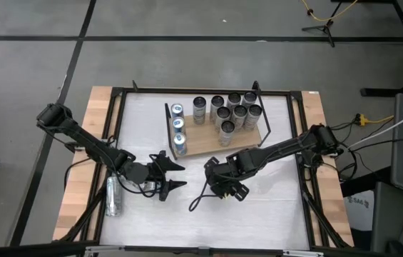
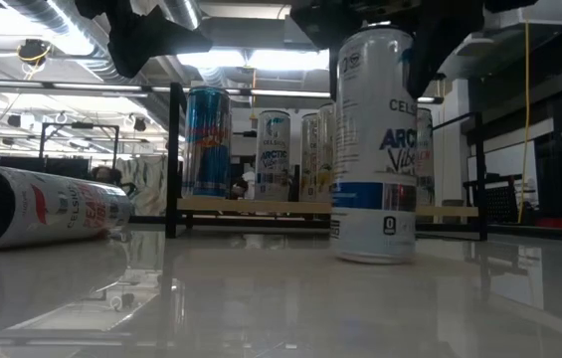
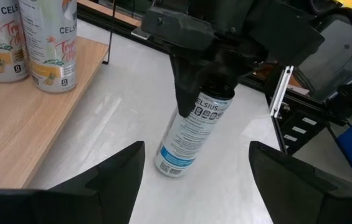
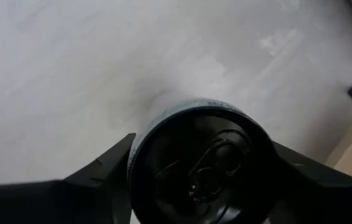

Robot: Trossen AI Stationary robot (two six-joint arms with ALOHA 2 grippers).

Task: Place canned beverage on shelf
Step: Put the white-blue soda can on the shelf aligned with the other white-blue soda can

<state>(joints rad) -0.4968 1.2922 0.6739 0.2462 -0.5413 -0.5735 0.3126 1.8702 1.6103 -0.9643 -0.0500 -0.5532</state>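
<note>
Looking down in the high view, the right end effector [image 1: 222,180] sits just in front of the light-brown wooden shelf with black wire ends [image 1: 212,135], over a can; the left end effector [image 1: 175,176] waits beside it, fingers spread and empty. In the low view, the upright white-and-blue beverage can [image 2: 374,144] stands on the white counter [image 2: 261,298] before the shelf. The right wrist view shows fingers flanking the can's top; contact cannot be told.

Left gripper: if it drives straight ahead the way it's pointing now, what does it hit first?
Most likely the upright white Celsius can standing on the white tabletop, with the right gripper set over its top. The left gripper's open fingers frame that can dead ahead; depth is unclear.
</note>
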